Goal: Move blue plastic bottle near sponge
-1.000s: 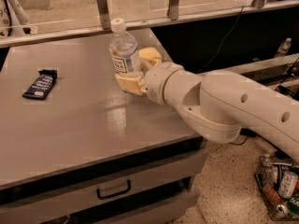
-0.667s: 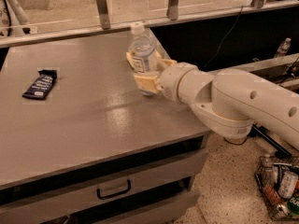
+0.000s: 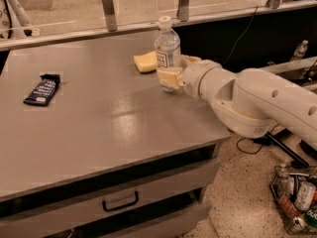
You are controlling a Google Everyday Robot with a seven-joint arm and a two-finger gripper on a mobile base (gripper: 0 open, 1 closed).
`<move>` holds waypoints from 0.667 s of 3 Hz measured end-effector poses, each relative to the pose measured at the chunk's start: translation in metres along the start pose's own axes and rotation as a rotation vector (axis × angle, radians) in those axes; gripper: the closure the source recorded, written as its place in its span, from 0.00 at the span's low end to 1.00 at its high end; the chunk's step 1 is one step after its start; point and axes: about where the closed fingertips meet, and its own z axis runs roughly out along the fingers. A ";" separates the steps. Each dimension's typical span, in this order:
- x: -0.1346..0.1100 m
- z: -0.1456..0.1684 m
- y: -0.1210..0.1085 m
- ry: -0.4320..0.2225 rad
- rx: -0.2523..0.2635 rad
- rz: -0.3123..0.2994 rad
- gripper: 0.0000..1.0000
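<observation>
The blue plastic bottle [image 3: 167, 47] stands upright at the far right of the grey table [image 3: 99, 118]; it is clear with a white cap and a white label. The pale yellow sponge [image 3: 145, 61] lies just left of it and a little farther back. My gripper [image 3: 173, 73] comes in from the right, its cream fingers [image 3: 169, 77] shut around the bottle's lower half. The bottle's base shows below the fingers.
A dark snack bar wrapper [image 3: 42, 89] lies at the table's left. A metal railing [image 3: 109, 4] runs behind the table. The table's right edge is just below my arm [image 3: 257, 103]. A wire basket of bottles [image 3: 297, 197] sits on the floor at the right.
My gripper has carried the bottle right and toward the back of the table, so the sponge now shows just left of the bottle.
</observation>
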 end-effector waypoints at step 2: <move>0.003 0.032 -0.007 -0.020 0.003 0.043 1.00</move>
